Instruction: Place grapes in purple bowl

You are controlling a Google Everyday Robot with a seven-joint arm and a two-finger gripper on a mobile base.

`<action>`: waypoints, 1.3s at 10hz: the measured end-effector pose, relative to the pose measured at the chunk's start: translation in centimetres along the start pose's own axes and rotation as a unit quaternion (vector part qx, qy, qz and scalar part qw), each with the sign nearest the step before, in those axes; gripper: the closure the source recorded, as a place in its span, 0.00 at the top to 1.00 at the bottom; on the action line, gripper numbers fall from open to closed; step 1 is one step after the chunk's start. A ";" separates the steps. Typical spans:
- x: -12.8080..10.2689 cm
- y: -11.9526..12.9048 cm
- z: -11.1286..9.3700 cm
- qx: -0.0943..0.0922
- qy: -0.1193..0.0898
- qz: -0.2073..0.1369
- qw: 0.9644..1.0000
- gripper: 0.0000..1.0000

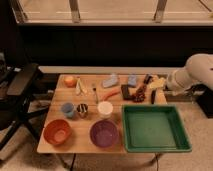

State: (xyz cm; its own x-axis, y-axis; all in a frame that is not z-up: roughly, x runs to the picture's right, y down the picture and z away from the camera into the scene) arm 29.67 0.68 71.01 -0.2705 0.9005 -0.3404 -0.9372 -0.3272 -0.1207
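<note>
The grapes (pixel 141 93) are a dark reddish cluster lying on the wooden table (pixel 75 146) near its back right, just behind the green tray. The purple bowl (pixel 104 133) sits empty at the table's front middle. My white arm comes in from the right. Its gripper (pixel 162 87) is at the table's right edge, just right of the grapes. It is far from the purple bowl.
A green tray (pixel 154 128) fills the front right. An orange bowl (pixel 57 131) is front left. A black rectangle (pixel 126 91), a carrot (pixel 111 93), a white cup (pixel 105 108), a blue cup (pixel 67 109) and a dark cup (pixel 82 109) stand mid-table. A black chair (pixel 20 95) is at left.
</note>
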 end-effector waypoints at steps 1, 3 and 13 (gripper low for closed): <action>-0.2 0.5 0.5 -0.002 -0.003 0.040 0.999 0.80; -0.4 0.8 0.8 -0.005 -0.007 0.097 0.995 0.80; -0.5 10.2 11.2 -0.039 0.021 0.048 0.998 0.80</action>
State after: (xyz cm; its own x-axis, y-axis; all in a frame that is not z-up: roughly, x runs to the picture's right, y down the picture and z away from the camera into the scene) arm 17.79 0.13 80.42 -0.3473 0.8515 -0.3929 -0.8868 -0.4344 -0.1576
